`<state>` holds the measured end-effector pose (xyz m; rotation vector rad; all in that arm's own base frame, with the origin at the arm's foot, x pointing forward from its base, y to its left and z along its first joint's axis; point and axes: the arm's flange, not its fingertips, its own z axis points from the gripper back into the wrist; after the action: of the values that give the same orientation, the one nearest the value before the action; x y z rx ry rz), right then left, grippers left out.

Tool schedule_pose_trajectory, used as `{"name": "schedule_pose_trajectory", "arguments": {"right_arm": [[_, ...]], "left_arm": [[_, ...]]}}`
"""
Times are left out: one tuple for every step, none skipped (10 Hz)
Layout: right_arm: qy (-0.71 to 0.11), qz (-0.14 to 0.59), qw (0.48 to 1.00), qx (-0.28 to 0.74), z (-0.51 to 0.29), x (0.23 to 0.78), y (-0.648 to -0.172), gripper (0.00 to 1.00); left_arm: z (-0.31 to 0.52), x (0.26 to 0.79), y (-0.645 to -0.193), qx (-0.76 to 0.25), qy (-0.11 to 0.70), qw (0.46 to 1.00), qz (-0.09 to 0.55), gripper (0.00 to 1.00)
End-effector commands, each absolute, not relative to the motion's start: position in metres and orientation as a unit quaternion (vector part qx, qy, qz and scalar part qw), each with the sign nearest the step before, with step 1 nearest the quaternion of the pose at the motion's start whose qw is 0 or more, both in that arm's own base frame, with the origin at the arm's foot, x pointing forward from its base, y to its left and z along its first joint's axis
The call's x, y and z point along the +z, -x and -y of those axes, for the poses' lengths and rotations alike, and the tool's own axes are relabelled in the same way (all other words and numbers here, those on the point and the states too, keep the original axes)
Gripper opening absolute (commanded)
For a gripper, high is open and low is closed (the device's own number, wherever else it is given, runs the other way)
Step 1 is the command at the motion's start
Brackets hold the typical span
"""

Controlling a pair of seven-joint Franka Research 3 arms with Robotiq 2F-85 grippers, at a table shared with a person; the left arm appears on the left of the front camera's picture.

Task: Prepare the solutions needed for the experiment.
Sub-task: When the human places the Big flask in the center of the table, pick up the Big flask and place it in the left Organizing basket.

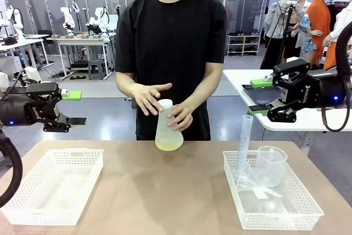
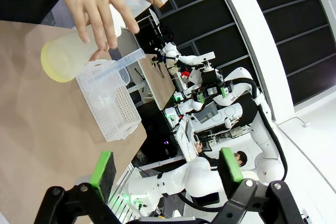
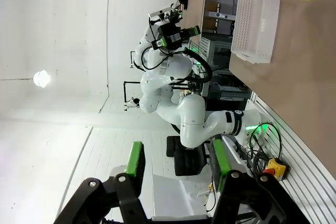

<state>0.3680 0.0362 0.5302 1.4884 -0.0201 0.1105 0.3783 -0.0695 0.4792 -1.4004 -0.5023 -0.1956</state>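
A person at the far side of the table holds a frosted conical flask [image 1: 168,127] tilted, one hand flat over its mouth and the other around its neck. The solutions [image 1: 169,145] are a shallow pale yellow-green layer in its base, low over the far table edge. My left gripper [image 1: 74,108] hovers open above the table's left side, well apart from the flask. In the left wrist view the left gripper [image 2: 166,166] has nothing between its pads, and the flask [image 2: 68,59] lies far ahead. My right gripper [image 1: 258,96] hangs open at the right, and in its own view the right gripper [image 3: 177,162] is empty.
An empty white basket [image 1: 55,185] sits at the front left. A second white basket [image 1: 272,216] at the front right holds a tall clear measuring cylinder [image 1: 243,147] and a clear beaker [image 1: 271,164]. Bare brown tabletop [image 1: 165,191] lies between them.
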Motion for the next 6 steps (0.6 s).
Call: {"name": "schedule_pose_trajectory", "arguments": {"right_arm": [[-0.679, 0.008, 0.732, 0.053, -0.0354, 0.5304, -0.3675, 0.63], [-0.679, 0.008, 0.732, 0.053, -0.0354, 0.5304, -0.3675, 0.63], [-0.679, 0.008, 0.732, 0.053, -0.0354, 0.5304, -0.3675, 0.63], [-0.679, 0.008, 0.732, 0.053, -0.0354, 0.5304, -0.3675, 0.63], [-0.679, 0.008, 0.732, 0.053, -0.0354, 0.5304, -0.3675, 0.63], [-0.679, 0.008, 0.732, 0.053, -0.0354, 0.5304, -0.3675, 0.63]], "left_arm": [[0.0726, 0.4797, -0.3784, -0.090, 0.638, 0.730, 0.228, 1.00], [0.0726, 0.4797, -0.3784, -0.090, 0.638, 0.730, 0.228, 1.00], [0.0726, 0.4797, -0.3784, -0.090, 0.638, 0.730, 0.228, 1.00], [0.0726, 0.4797, -0.3784, -0.090, 0.638, 0.730, 0.228, 1.00], [0.0726, 0.4797, -0.3784, -0.090, 0.638, 0.730, 0.228, 1.00], [0.0726, 0.4797, -0.3784, -0.090, 0.638, 0.730, 0.228, 1.00]]}}
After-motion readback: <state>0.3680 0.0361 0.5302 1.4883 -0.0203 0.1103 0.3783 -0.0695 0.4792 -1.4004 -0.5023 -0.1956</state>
